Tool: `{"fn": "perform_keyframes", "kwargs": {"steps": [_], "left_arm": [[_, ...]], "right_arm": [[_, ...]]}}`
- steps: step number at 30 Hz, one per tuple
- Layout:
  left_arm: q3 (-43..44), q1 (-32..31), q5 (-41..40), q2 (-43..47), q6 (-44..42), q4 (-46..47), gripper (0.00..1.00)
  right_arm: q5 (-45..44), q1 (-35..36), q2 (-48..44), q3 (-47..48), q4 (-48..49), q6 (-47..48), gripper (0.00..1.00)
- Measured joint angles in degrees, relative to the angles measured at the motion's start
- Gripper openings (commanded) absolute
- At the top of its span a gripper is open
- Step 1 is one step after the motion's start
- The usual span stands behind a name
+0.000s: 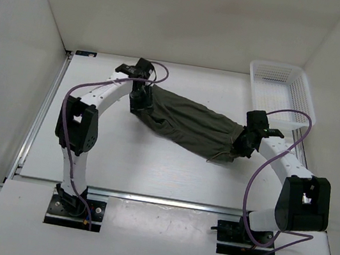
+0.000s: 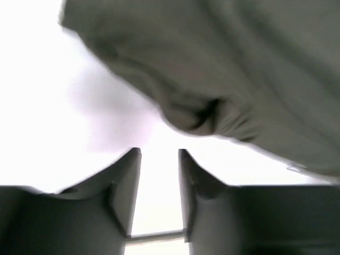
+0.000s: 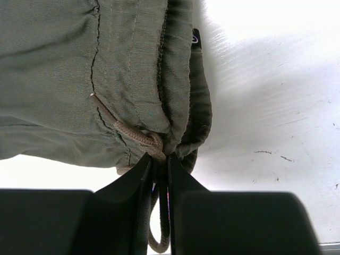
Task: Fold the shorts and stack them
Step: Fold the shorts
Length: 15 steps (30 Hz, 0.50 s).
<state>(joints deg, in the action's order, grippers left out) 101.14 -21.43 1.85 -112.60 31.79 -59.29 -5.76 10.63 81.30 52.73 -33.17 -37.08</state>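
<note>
Right wrist cam: we see right gripper (image 3: pixel 159 158) clamped on shorts (image 3: pixel 64 64) waistband; left wrist cam: left gripper (image 2: pixel 159 153) jaws slightly apart, nothing btwn.

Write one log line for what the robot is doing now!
left tool: open, empty | right tool: shut on shorts | shorts: between the tools

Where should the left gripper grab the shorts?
Probably the bunched fold of the shorts, straight ahead of the open left gripper. It's puckered up, thin enough to pinch, and opposite the end the right gripper holds.
</note>
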Motion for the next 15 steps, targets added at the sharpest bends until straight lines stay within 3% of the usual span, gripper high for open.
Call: {"fn": "perform_keyframes", "kwargs": {"steps": [3, 5, 14, 15], "left_arm": [[-6.0, -0.5, 2.5, -0.6, -0.1, 1.3, 0.66], [-7.9, -0.9, 3.4, -1.3, -0.2, 1.7, 0.64], [-4.6, -2.6, 3.1, -9.1, -0.8, 6.1, 0.34], [-3.5, -2.6, 2.9, -10.3, -0.9, 6.4, 0.18]], "right_arm": [[0.0, 0.0, 0.0, 0.0, 0.0, 0.1, 0.00], [0.0, 0.0, -0.1, 0.0, 0.0, 0.1, 0.00], [0.0, 0.0, -0.1, 0.0, 0.0, 0.1, 0.00], [0.0, 0.0, -0.1, 0.0, 0.0, 0.2, 0.00]]}}
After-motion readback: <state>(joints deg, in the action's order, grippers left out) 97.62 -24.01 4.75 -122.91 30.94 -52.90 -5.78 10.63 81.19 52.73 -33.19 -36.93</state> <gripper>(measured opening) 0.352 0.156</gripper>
